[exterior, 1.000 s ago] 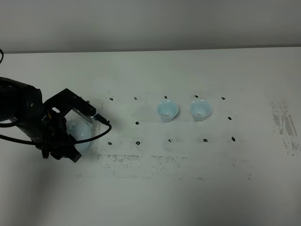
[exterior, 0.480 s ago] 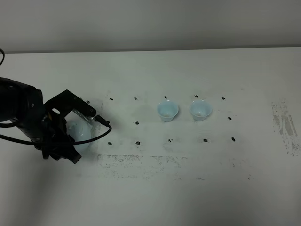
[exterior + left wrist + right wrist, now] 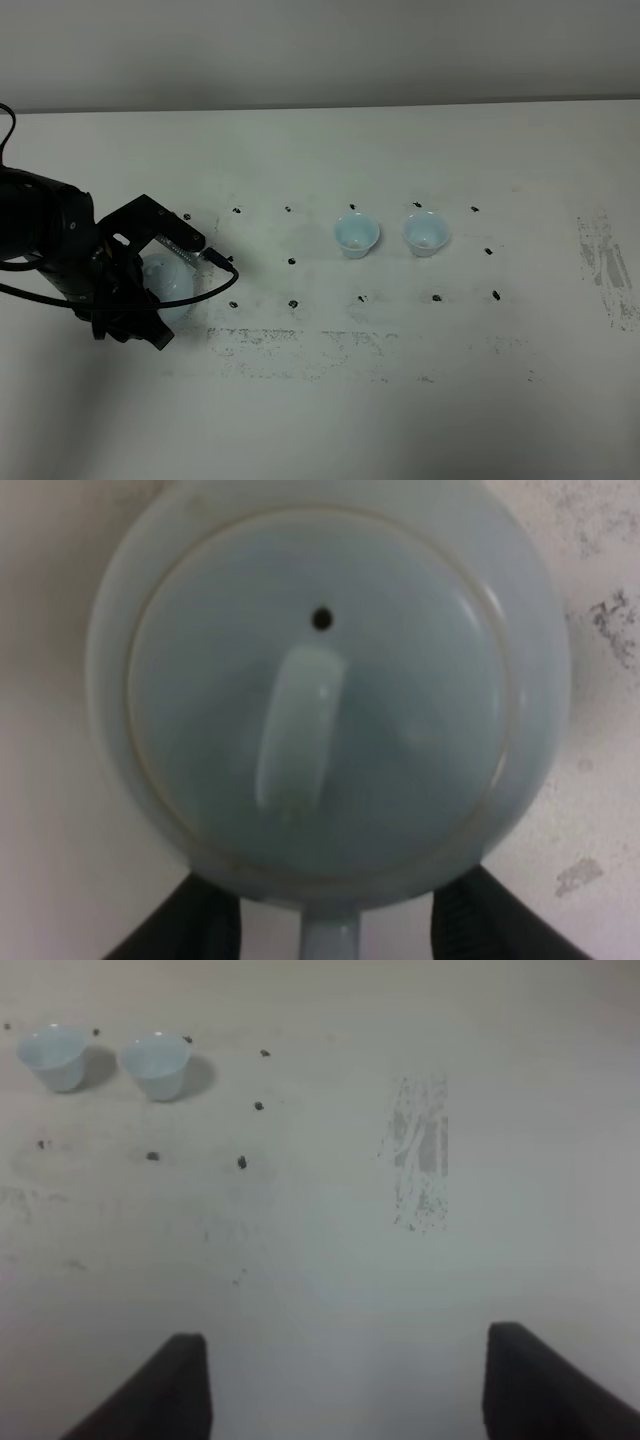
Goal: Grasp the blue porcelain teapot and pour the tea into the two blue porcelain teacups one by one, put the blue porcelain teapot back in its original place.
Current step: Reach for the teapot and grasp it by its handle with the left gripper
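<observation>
Teapot (image 3: pixel 320 680) sat on left of table (image 3: pixel 400 400), just under left gripper (image 3: pixel 335 895). Jaws stood half apart, handle (image 3: pixel 329 942) between them, not pinched yet. Two cups (image 3: pixel 357 235), (image 3: pixel 425 233) lay well off toward right. Farther right gripper (image 3: pixel 345 1340) wide, empty

Pale blue teapot (image 3: pixel 320 700), seemingly matching cups (image 3: pixel 356 235)
</observation>
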You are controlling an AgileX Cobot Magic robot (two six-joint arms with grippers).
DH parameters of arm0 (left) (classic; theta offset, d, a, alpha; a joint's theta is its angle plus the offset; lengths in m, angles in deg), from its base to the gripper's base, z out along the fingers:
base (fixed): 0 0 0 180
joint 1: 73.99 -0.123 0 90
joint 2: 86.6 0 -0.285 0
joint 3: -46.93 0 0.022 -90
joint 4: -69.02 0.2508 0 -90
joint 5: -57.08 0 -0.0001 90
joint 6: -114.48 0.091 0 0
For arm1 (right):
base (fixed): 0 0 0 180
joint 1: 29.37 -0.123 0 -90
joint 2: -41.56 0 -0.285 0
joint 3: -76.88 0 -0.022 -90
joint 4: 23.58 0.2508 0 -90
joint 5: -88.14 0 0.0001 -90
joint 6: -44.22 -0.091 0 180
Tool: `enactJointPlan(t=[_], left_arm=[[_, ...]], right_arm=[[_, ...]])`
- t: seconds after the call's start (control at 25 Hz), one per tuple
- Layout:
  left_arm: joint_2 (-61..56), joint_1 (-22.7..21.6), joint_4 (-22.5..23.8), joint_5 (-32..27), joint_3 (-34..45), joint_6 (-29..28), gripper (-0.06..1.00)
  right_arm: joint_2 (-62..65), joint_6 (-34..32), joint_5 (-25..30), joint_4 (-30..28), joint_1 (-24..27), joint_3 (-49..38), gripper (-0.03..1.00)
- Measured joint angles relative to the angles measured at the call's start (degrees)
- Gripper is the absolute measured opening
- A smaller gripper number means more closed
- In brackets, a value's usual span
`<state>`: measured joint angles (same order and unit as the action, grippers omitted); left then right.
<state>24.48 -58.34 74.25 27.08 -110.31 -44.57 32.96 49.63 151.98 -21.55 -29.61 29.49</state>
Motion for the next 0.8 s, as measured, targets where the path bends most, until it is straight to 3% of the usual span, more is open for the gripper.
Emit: enactJointPlan(t=[0.8], left_arm=[[0.0, 0.0, 0.0, 0.0, 0.0, -0.3, 0.37]], right_arm=[[0.0, 0.1, 0.0, 0.0, 0.0, 0.0, 0.56]])
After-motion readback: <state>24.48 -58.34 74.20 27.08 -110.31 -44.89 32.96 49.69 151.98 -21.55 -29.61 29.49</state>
